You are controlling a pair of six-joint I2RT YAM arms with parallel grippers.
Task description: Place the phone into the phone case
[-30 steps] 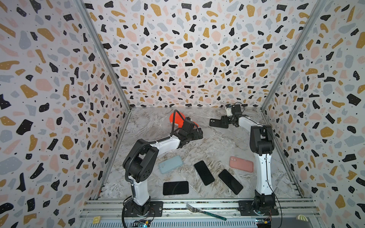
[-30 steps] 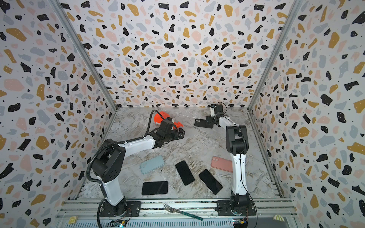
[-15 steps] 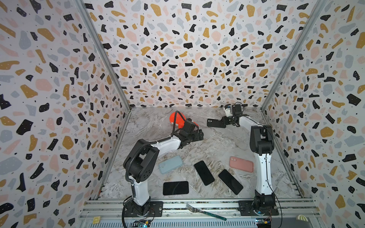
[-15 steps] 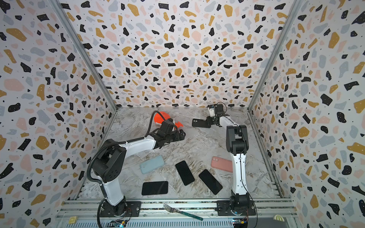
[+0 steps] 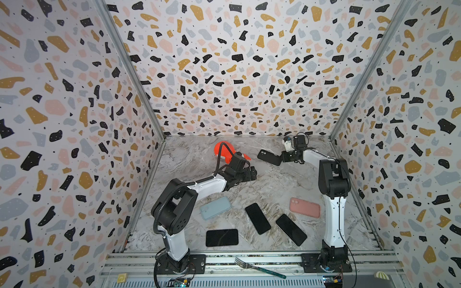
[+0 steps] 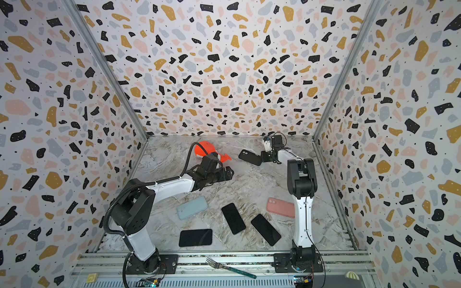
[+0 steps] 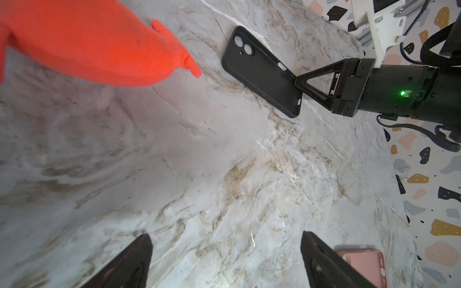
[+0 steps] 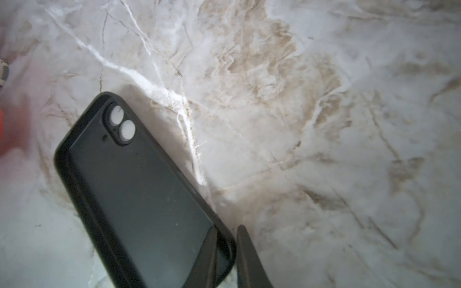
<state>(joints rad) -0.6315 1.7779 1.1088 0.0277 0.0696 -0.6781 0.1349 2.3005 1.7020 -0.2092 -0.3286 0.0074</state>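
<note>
R gripper (image 8: 225,229) is clenched on the rim of the black case (image 8: 139,194), one finger inside & one outside. We see that case open side up, far right-of-centre on the table (image 5: 274,189). L gripper (image 7: 224,234) hangs w/ jaws wide & empty, just near of the orange toy (image 5: 224,152). 3 black phones (image 5: 257,218) lie flat near-middle, btw the blue case (image 5: 215,207) on the left & the pink case (image 5: 304,207) on the right
</note>
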